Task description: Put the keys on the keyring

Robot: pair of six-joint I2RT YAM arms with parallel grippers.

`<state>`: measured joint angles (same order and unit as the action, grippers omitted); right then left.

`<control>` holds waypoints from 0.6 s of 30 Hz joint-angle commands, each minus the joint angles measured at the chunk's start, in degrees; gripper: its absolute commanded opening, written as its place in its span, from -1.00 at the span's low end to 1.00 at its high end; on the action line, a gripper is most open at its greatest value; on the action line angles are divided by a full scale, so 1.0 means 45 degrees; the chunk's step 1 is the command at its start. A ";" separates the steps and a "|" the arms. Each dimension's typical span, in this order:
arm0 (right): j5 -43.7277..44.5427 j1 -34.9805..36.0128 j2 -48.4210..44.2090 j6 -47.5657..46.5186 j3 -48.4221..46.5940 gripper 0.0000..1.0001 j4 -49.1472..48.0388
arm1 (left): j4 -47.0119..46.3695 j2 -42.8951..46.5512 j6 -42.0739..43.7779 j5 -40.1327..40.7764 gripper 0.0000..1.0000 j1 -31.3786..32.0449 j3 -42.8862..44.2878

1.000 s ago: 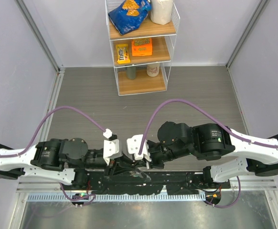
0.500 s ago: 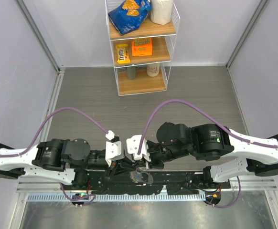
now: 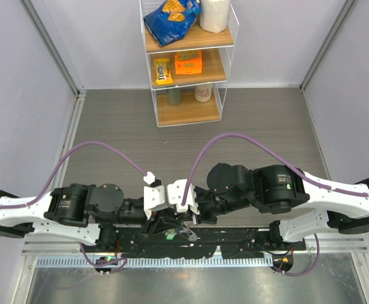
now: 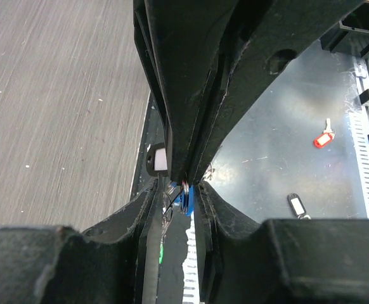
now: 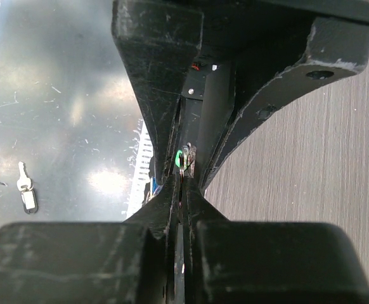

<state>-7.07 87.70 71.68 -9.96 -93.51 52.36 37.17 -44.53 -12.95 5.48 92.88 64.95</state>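
Observation:
The two grippers meet tip to tip over the table's near edge. My right gripper (image 5: 182, 180) (image 3: 183, 223) is shut on the thin metal keyring (image 5: 186, 157), seen edge-on, with a green tag (image 5: 179, 160) (image 3: 170, 236) hanging at its tips. My left gripper (image 4: 175, 185) (image 3: 165, 221) faces it, its jaws a little apart around the ring's other end (image 4: 187, 193), where a blue tag (image 4: 183, 201) hangs. It grips nothing that I can see. A small black-headed key (image 4: 295, 204) (image 5: 26, 193) lies on the metal surface below.
A red-tagged key (image 4: 324, 138) lies on the same metal surface (image 4: 279, 126) beyond the table's near edge. A wire shelf rack (image 3: 187, 63) with snacks stands at the far wall. Grey wood tabletop (image 3: 121, 126) stretches between rack and arms.
My left gripper has opened a little. The green tag now shows below the meeting point. The right arm has barely moved.

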 commanded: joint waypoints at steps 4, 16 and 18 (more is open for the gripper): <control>0.0360 0.0081 -0.0245 0.0044 0.0019 -0.90 -0.0718 | 0.0139 0.0052 -0.0130 0.0345 -0.35 -0.0035 0.0606; 0.0575 0.0081 -0.0323 0.0123 0.0156 -0.89 -0.0795 | 0.0295 0.0170 -0.0149 0.0561 -0.35 -0.0035 0.0587; 0.0556 0.0081 -0.0304 0.0123 0.0176 -0.89 -0.0796 | 0.0315 0.0189 -0.0150 0.0619 -0.38 -0.0015 0.0587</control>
<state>-5.50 87.70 71.64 -9.93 -92.62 52.27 38.83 -44.34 -13.15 7.51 92.88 65.45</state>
